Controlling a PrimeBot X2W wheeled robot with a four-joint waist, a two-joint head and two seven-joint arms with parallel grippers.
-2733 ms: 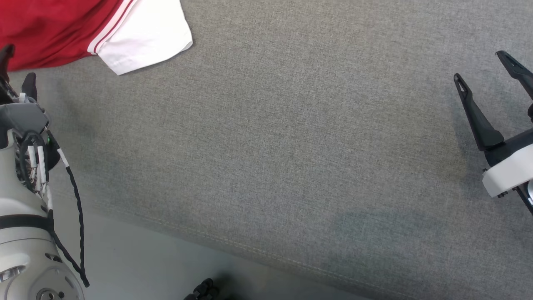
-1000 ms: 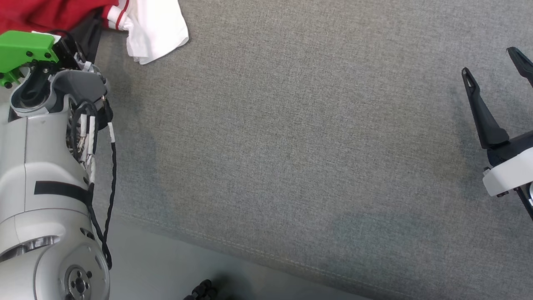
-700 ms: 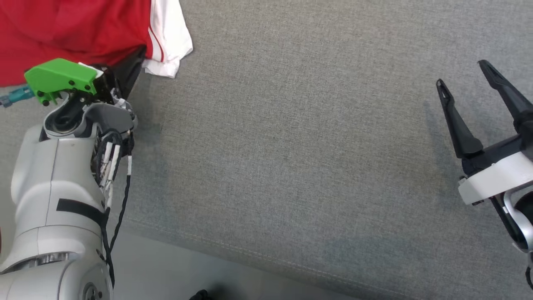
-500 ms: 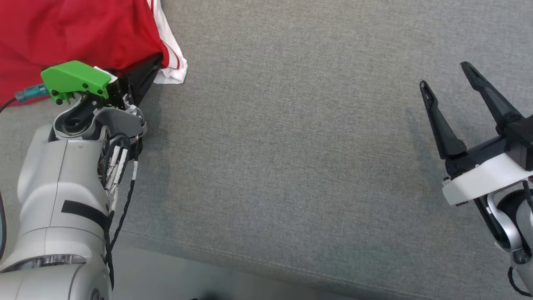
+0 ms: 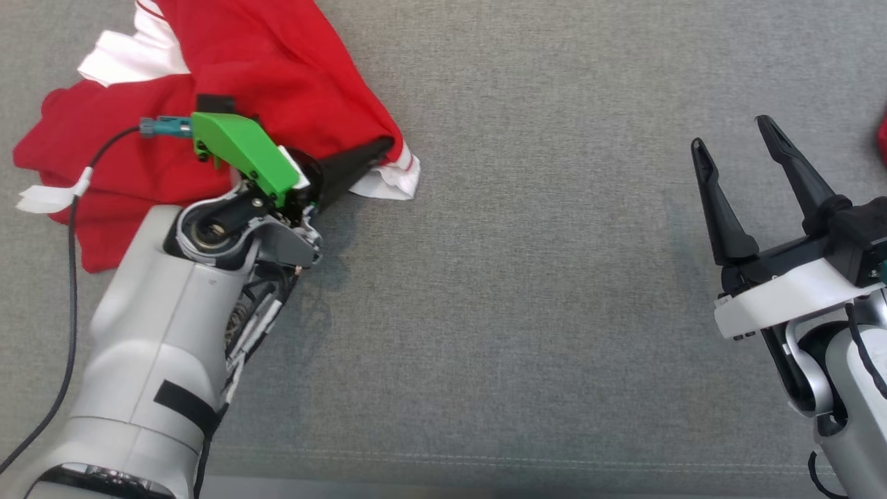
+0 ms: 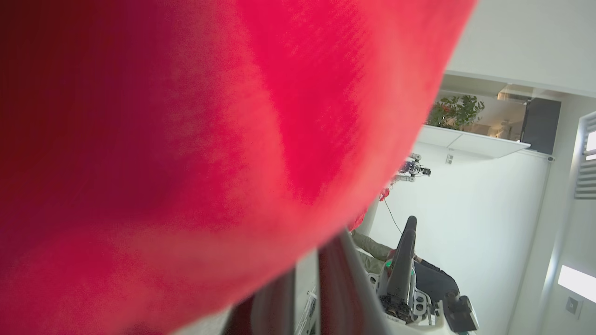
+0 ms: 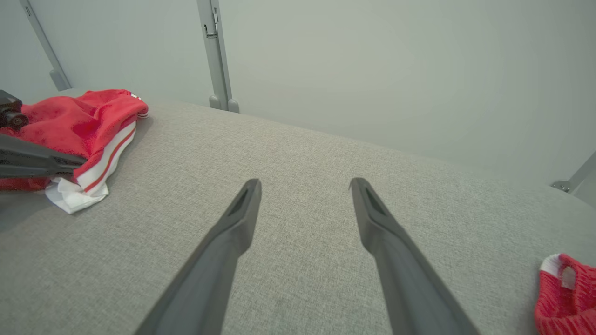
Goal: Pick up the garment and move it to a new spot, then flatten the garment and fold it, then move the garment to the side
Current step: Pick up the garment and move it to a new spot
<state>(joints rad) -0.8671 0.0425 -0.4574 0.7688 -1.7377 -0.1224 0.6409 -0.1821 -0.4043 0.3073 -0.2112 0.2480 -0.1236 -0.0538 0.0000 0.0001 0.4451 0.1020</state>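
Observation:
The garment is a red shirt with white, red-striped sleeves, lying bunched at the upper left of the grey surface. My left gripper is shut on its edge beside the striped white cuff. Red cloth hangs close over the left wrist view, above the closed fingers. My right gripper stands open at the right, well apart from the shirt, with nothing between its fingers. In the right wrist view, beyond the right gripper, the garment lies far left with the left gripper's fingers on it.
A grey fabric surface spreads across the view, its front seam near the bottom. Another small red-and-white cloth piece lies at the far right, beside my right arm. A pale wall with metal posts stands behind the surface.
The head camera has turned. My left gripper, shut on the shirt's edge, has drawn the garment rightward along the surface and bunched it. The right gripper has stayed open.

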